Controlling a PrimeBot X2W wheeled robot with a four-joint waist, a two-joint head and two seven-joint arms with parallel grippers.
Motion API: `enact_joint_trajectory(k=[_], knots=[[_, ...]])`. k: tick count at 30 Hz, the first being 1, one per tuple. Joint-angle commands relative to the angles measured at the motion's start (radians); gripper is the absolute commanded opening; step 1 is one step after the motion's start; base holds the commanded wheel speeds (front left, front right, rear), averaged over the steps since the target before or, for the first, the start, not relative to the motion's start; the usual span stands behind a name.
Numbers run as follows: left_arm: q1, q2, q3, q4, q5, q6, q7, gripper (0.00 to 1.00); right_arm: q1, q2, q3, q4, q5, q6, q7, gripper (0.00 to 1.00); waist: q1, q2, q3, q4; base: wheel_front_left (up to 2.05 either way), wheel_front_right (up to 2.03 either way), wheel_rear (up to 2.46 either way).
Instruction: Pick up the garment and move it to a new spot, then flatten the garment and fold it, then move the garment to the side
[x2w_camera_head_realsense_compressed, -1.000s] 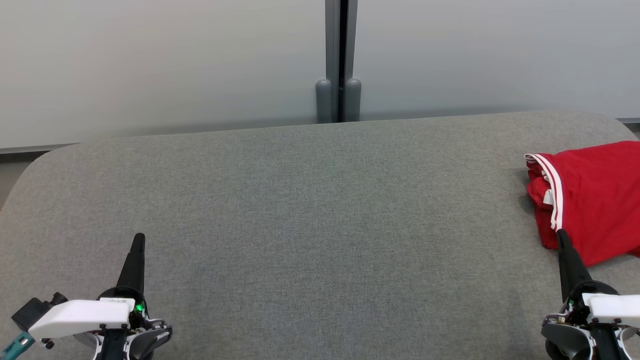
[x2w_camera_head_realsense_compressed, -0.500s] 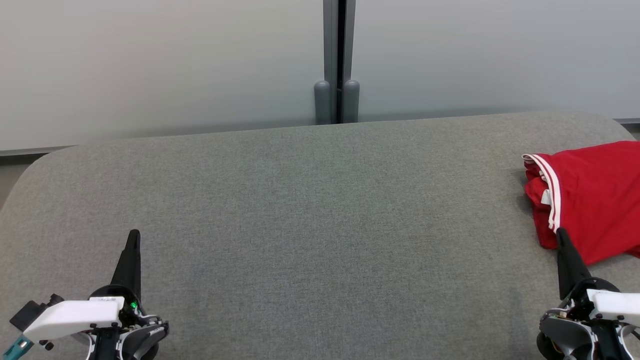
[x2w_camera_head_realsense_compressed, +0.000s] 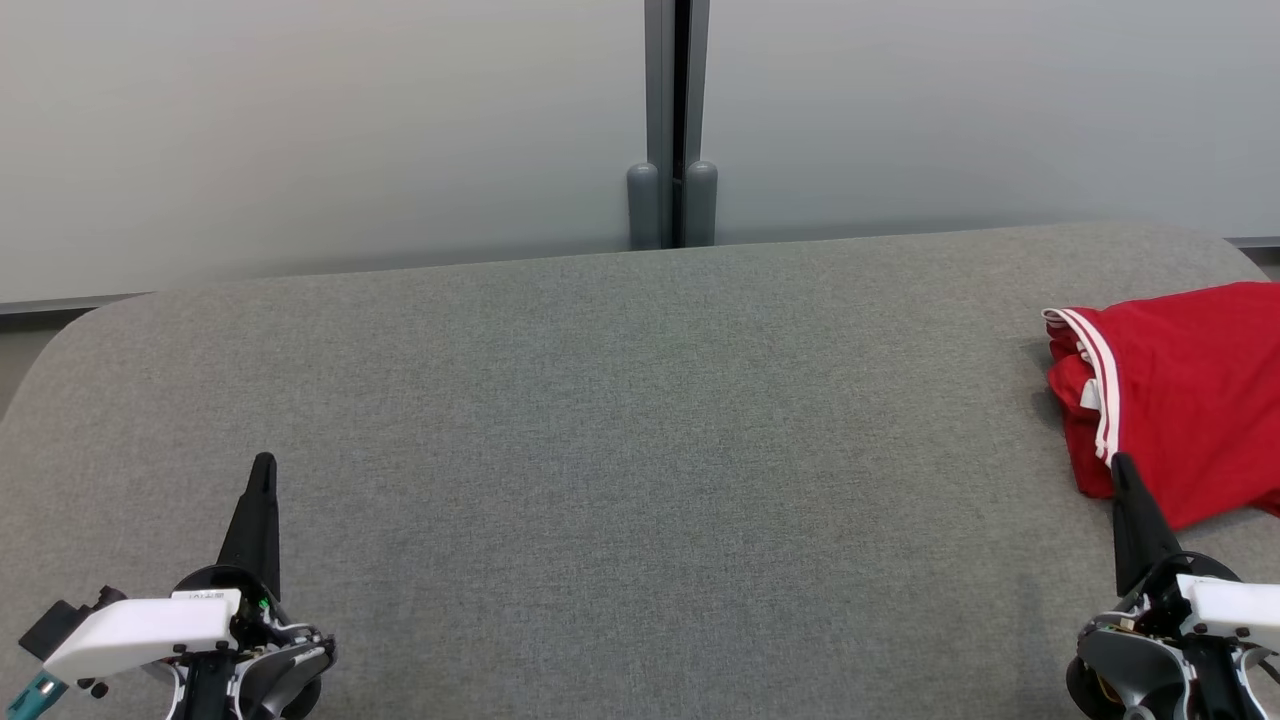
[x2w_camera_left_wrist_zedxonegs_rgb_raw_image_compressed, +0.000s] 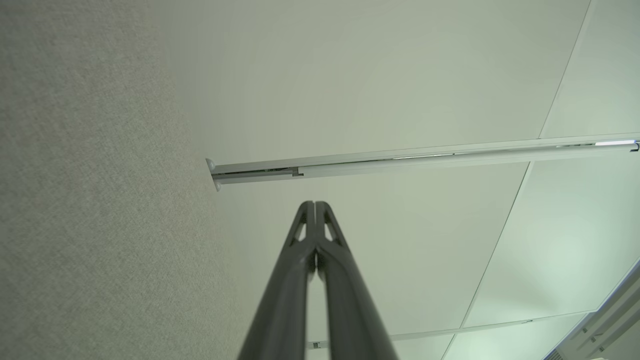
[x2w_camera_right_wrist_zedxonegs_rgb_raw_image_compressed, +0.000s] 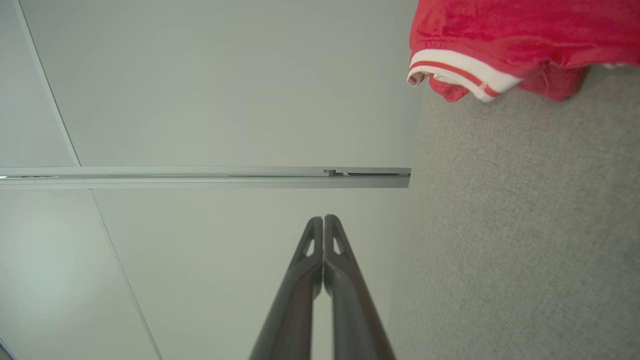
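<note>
Left gripper (x2w_camera_head_realsense_compressed: 263, 465) is hovering over the near left corner of the surface (x2w_camera_head_realsense_compressed: 640, 420), its two dark fingers pressed together and gripping nothing, pointing toward the far edge. In the left wrist view the left gripper (x2w_camera_left_wrist_zedxonegs_rgb_raw_image_compressed: 315, 206) is showing its tips meeting, with nothing between them. Right gripper (x2w_camera_head_realsense_compressed: 1120, 462) is hovering over the near right corner, likewise closed and empty; the right wrist view is showing its fingers (x2w_camera_right_wrist_zedxonegs_rgb_raw_image_compressed: 323, 220) touching along their length. Red garment (x2w_camera_head_realsense_compressed: 1190, 400) with white stripes is lying folded at the right edge of the surface, running out of the head view. Its near left corner is sitting just beside the right gripper's tip. In the right wrist view the garment (x2w_camera_right_wrist_zedxonegs_rgb_raw_image_compressed: 500, 30) is lying clear of the fingers.
</note>
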Motion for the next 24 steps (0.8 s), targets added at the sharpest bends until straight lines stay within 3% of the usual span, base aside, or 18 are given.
enact_joint_trajectory(k=[1,24], knots=[[-0.012,0.004,0.005,0.001,-0.001,-0.005,0.001,0.00,-0.009,-0.002,-0.004,0.001,0.001,0.000,0.003,0.00,0.0000,0.0000,0.000,0.000,0.00,0.00,0.00],[-0.013,0.001,0.010,0.001,0.005,-0.004,0.005,0.00,-0.010,0.002,-0.009,0.002,-0.006,0.000,0.008,0.00,0.0000,0.0000,0.000,0.000,0.00,0.00,0.00]])
